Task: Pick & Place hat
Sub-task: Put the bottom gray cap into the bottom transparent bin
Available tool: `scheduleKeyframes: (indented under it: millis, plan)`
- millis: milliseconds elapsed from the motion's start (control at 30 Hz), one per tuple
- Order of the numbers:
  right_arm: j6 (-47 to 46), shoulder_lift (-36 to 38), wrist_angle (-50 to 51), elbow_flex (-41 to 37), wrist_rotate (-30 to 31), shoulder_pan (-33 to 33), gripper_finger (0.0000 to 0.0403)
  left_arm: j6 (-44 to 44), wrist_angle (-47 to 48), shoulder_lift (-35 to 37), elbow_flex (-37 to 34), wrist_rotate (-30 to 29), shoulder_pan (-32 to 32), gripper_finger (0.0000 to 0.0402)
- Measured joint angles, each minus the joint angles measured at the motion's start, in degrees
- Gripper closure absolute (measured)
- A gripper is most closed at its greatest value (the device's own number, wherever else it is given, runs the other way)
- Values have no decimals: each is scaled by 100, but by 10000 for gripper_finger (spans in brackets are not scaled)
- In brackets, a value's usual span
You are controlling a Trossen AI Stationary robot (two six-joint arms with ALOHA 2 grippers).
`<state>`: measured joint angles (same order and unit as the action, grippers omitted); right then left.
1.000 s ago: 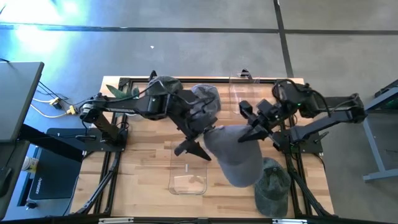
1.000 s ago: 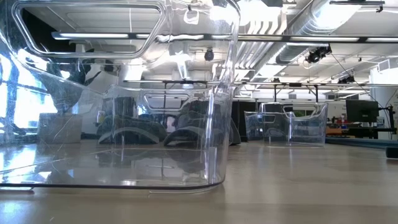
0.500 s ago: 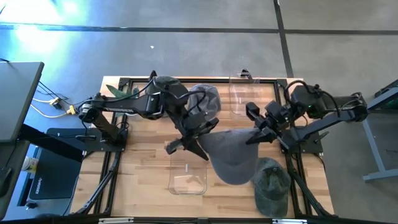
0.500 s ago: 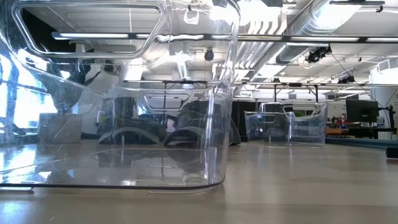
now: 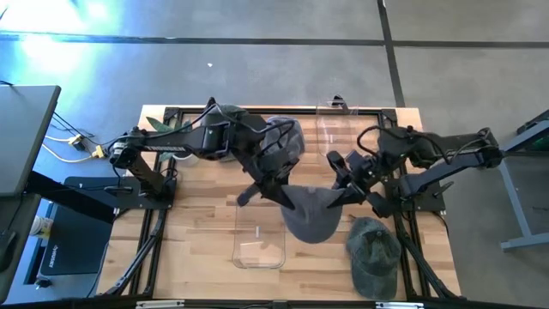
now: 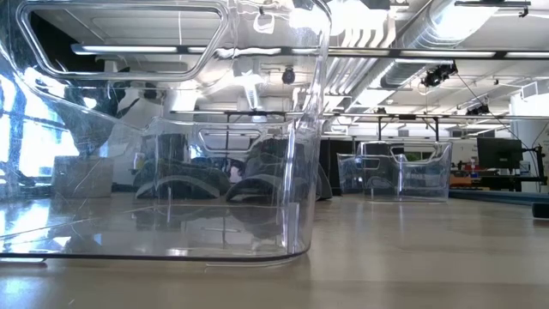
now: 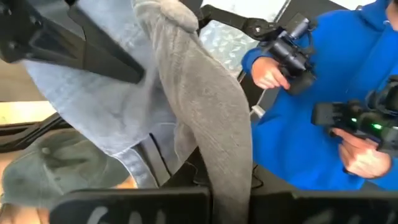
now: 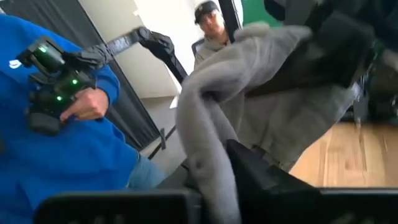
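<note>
Above the middle of the wooden table (image 5: 197,219), the left gripper (image 5: 276,193) is clenched on one edge of a grey hat (image 5: 310,215), and the right gripper (image 5: 341,196) meets the same hat from the other side. In the right wrist view the grey cloth (image 8: 242,81) drapes over that arm's fingers (image 8: 261,171), so it looks gripped, though how far the fingers are parted cannot be told. The hat hangs between the two grippers, its lower part over the table just beside a clear bin (image 5: 259,236).

That clear bin sits near the front edge, with bare wood to its left. A second clear bin (image 5: 336,130) stands at the back edge, well apart from the first. Room on the right front is taken by a green hat (image 5: 373,256) lying flat near the corner. A pale blue hat (image 5: 287,137) lies behind the left arm near the back.

Counted: four hats, two clear bins, two arms.

From table height, the near bin (image 6: 163,129) fills most of the picture and the far bin (image 6: 395,176) shows small behind it, on smooth pale wood. Black frame rails run along both sides of the table. Around it is grey concrete floor (image 5: 257,69). Beyond the hat in the wrist views, a person in a blue top (image 7: 311,124) holds dark handheld controls (image 7: 292,53).
</note>
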<state>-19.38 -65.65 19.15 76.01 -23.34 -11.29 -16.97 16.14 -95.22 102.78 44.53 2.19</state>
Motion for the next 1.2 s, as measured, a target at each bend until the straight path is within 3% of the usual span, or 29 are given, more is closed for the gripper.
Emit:
scheduleKeyframes:
  millis: [200, 400, 533, 700, 833, 1033, 1200]
  plan:
    - [-363, 4, 227, 0, -222, 4, 254, -5, 44, 0, 0, -5, 3, 400]
    - [-890, 39, 397, 0, -1351, 4, 180, -88, 77, -2, 0, -3, 5, 401]
    - [-1032, 39, 418, 0, -1790, 26, 176, -88, 39, -4, 0, -6, 5, 401]
    - [-646, 39, 479, 0, -1330, 186, 177, -90, 33, -4, 0, 88, 5, 401]
    - [-458, 0, 510, 0, -1339, 376, 176, -131, 28, -4, 0, 138, 5, 401]
    - [-336, -363, 253, 0, -2128, 687, 176, -131, 31, -4, 0, 107, 5, 401]
    - [-574, -701, -219, -2, -3559, 824, 180, -125, 37, -4, 0, 103, 5, 401]
